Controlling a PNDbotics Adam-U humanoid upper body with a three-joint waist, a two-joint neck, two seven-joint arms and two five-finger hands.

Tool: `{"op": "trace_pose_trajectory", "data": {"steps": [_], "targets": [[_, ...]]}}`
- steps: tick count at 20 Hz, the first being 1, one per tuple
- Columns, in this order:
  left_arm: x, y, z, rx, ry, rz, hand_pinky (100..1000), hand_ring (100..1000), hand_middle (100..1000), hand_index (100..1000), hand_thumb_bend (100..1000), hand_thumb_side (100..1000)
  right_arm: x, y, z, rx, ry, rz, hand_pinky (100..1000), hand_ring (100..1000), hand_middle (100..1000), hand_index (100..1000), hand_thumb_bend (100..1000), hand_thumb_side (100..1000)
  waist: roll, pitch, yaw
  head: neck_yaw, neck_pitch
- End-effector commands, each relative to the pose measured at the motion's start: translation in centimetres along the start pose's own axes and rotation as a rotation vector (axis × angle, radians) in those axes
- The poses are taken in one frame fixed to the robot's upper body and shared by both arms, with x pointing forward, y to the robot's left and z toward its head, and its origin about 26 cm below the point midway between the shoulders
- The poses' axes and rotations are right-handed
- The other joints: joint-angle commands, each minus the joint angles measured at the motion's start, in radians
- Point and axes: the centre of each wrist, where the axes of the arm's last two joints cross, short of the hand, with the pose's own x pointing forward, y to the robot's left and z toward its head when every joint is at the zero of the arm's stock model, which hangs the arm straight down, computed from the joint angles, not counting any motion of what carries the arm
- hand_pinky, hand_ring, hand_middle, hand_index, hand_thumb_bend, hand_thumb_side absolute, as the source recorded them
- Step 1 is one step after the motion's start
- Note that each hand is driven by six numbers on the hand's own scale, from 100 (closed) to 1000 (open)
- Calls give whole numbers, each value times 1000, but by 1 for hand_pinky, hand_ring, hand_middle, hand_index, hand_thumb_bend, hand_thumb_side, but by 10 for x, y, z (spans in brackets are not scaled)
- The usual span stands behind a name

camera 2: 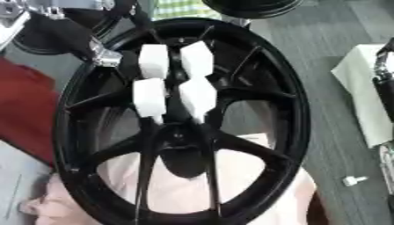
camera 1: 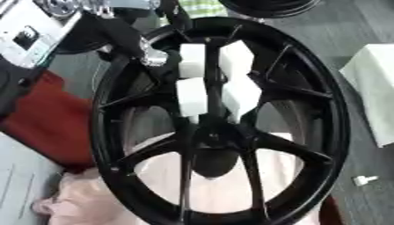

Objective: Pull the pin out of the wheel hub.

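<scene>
The black multi-spoke alloy wheel hub (camera 1: 219,132) lies nearly flat and fills most of both views. It sits on a crumpled pale pink cloth (camera 1: 77,200). I cannot pick out the pin itself: the centre of the hub is a dark cluster of black parts against black spokes.

My robot's left hand (camera 1: 192,94) lies at the upper-left rim of the wheel. What I see of it is a black and silver gripper, pointing down toward the middle of the wheel. Its black arm, with a silver joint (camera 1: 154,56), enters from the upper left and crosses the rim. I cannot tell whether this hand is grasping anything or is released.

Only the right eye view shows the right hand (camera 2: 382,83), as a black strip hard against the right edge, well apart from the wheel; the left eye view cuts it off. I cannot tell its state either.

To the right of the wheel, a white box (camera 1: 373,88) stands on the grey counter (camera 1: 362,26), and a small white piece (camera 1: 364,179) lies nearer me. A red object (camera 1: 46,118) shows to the left behind the rim. A second black wheel (camera 1: 269,6) is at the top edge.
</scene>
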Motion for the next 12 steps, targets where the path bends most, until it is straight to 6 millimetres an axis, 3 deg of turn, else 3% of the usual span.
{"op": "trace_pose_trajectory", "data": {"steps": [1,12], "targets": [[1,14,4,15,15,-12,858,835,765,899,287,729,6,-1,-3,6,-21,-6,869,963,707,777,100,569,10,-2,-3,5,-13],[1,8,-3,-36,42,-14,848,827,757,889,307,787,6,0,-4,1,-21,-16,870,964,707,777,100,572,16,11,-11,14,-14]]}}
